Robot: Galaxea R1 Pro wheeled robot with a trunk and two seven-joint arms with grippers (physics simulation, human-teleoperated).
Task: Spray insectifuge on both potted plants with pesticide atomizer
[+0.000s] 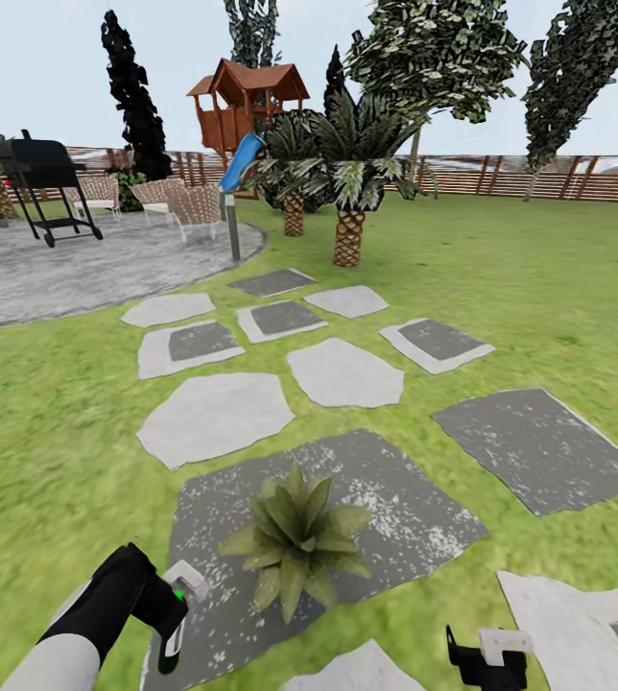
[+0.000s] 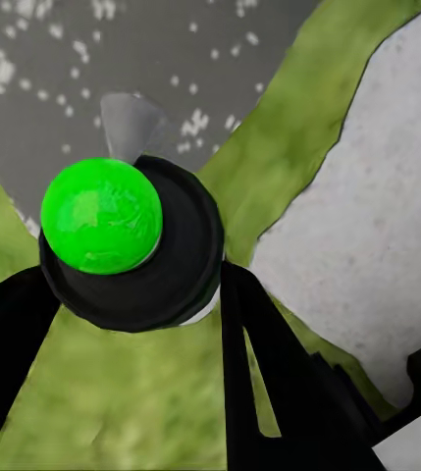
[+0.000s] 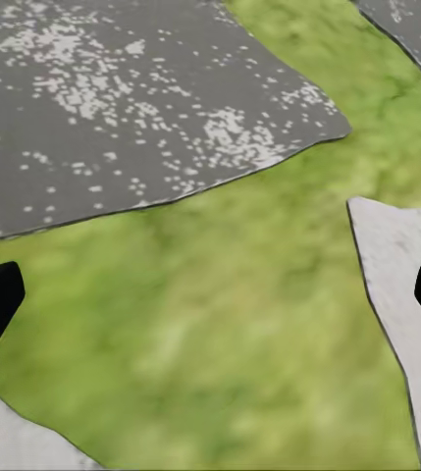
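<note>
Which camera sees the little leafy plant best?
The head view: the potted plant shows whole, on a dark stepping stone, beside the left end effector holding the pesticide atomizer. The wrist views show stones and grass.

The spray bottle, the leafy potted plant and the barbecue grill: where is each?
pesticide atomizer (image 1: 177, 597), head view, white nozzle head.
potted plant (image 1: 297, 537), head view, centre of leaf rosette.
barbecue grill (image 1: 38, 164), head view, black hood.

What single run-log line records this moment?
left gripper: holding pesticide atomizer | right gripper: open, empty | potted plant: on dark stone, ahead
</note>
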